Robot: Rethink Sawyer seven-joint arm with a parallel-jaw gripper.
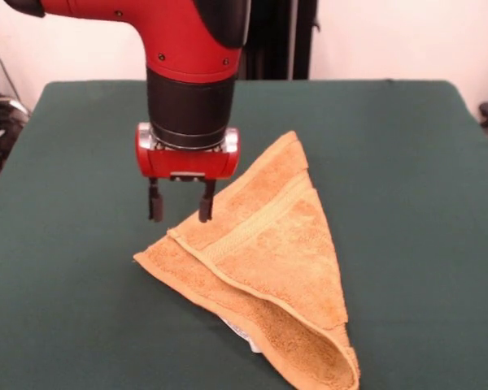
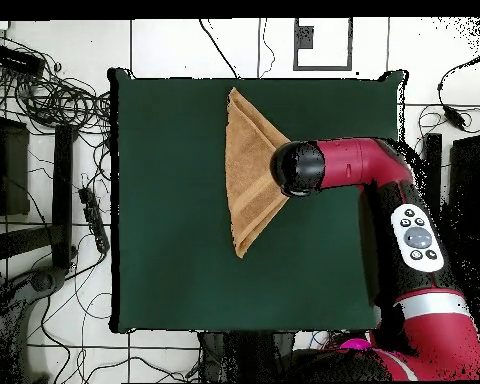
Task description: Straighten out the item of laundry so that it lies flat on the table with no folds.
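The orange-tan towel (image 1: 268,268) lies on the dark green table (image 1: 81,309), folded over into a triangle with a pale woven band across the top layer and a small white tag at its near lower edge. In the overhead view the towel (image 2: 248,170) is a long triangle at the table's (image 2: 174,240) upper middle. My gripper (image 1: 180,211) hangs above the towel's far-left corner, fingers apart and empty, with one fingertip (image 1: 205,213) just over the fold's edge. In the overhead view the arm's wrist (image 2: 299,168) hides the gripper.
Cables and dark equipment (image 2: 54,120) lie on the floor beside the table in the overhead view. The robot's arm (image 2: 414,230) reaches in from the bottom right of that view.
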